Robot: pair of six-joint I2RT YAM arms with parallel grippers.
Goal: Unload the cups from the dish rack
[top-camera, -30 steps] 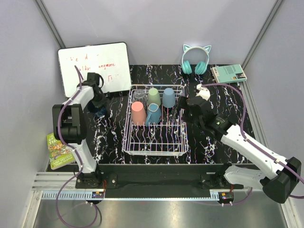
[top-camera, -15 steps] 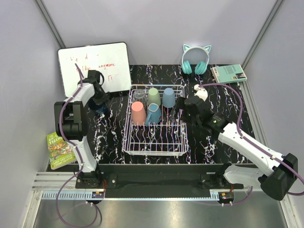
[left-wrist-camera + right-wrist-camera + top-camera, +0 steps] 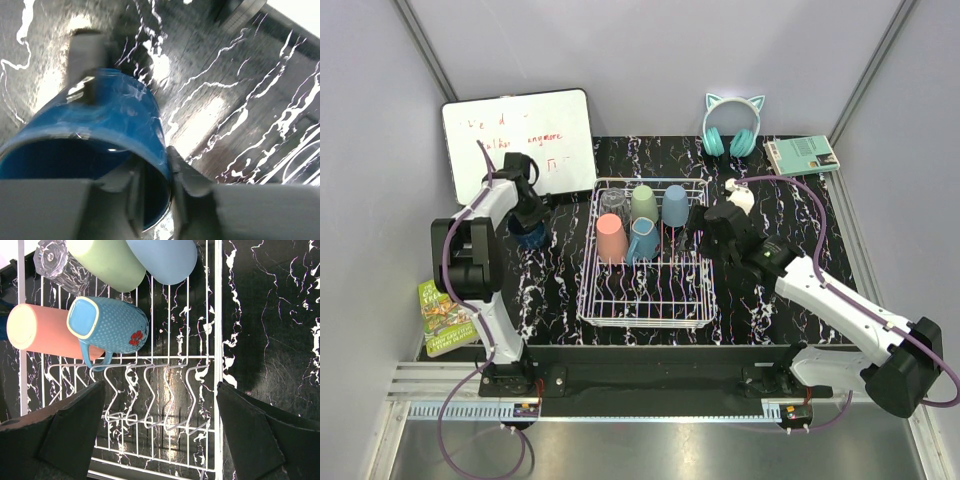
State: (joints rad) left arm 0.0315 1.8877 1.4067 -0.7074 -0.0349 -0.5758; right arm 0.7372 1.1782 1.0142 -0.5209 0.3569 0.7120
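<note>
Overhead, the dark navy mug (image 3: 530, 236) is outside the dish rack (image 3: 645, 322), just left of it; five cups (image 3: 642, 205) lie at the rack's far end. Left wrist: left claw (image 3: 157, 180) nearly closed astride the mug's rim, grip unclear. Right wrist: right claw (image 3: 160, 430), wide open, empty, to the right of the teal mug (image 3: 112, 322); likely rigid, slick, so pinch its body.

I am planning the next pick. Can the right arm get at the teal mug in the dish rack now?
Probably yes. The right hand is open near the dish rack, and nothing covers the teal mug; the pink cup lies close on one side, the green cup just behind.
</note>
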